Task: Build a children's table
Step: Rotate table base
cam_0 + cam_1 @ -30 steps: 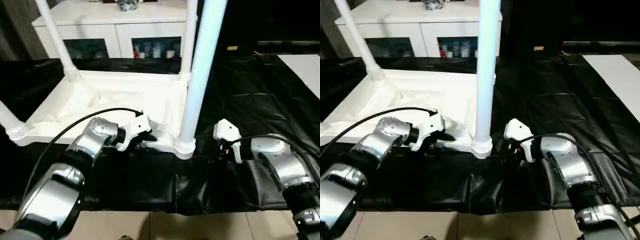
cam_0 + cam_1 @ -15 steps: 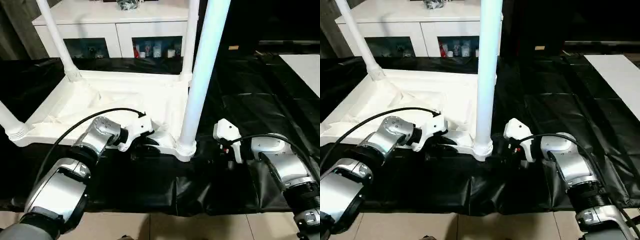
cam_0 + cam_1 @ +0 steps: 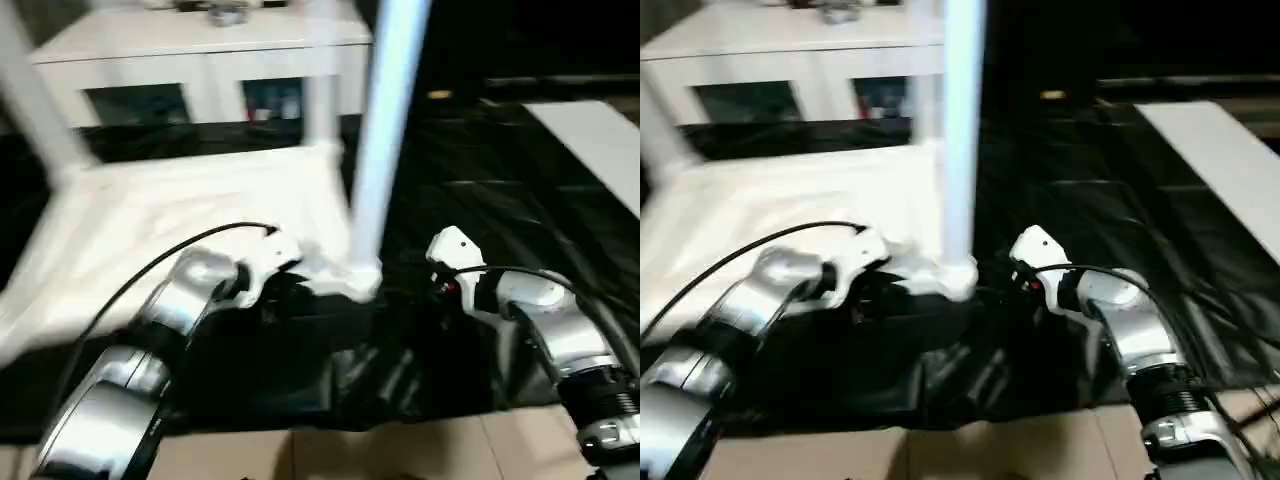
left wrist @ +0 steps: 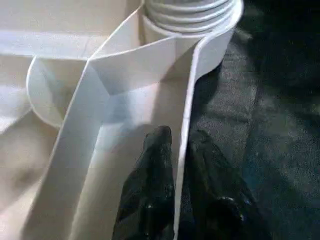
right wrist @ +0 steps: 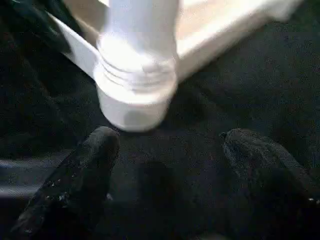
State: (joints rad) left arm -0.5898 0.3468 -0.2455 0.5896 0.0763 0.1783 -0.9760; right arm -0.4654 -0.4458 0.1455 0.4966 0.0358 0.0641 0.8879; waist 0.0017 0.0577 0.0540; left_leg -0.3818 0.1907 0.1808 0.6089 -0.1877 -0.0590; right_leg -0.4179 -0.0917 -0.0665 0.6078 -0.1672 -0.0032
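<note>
Upside down on black sheeting [image 3: 480,180]: the children's table [image 3: 180,215], underside up, near corner socket [image 5: 135,95] holding a leg [image 3: 385,130] that stands upright. Three legs countable in the head views — the near one, a far one [image 3: 322,75], another at the far left [image 3: 35,100]; blur hides any fourth. Pinched on the table's thin near rim [image 4: 187,125] just beside that socket: left gripper [image 4: 179,145], one finger inside the rim, one outside. Spread wide and holding nothing, low over the sheeting near the socket: right gripper [image 5: 167,150]. Behind, one white cabinet [image 3: 200,50] with two glass doors. In front, a strip of pale floor [image 3: 400,450]. At far right, a white panel [image 3: 590,140].
</note>
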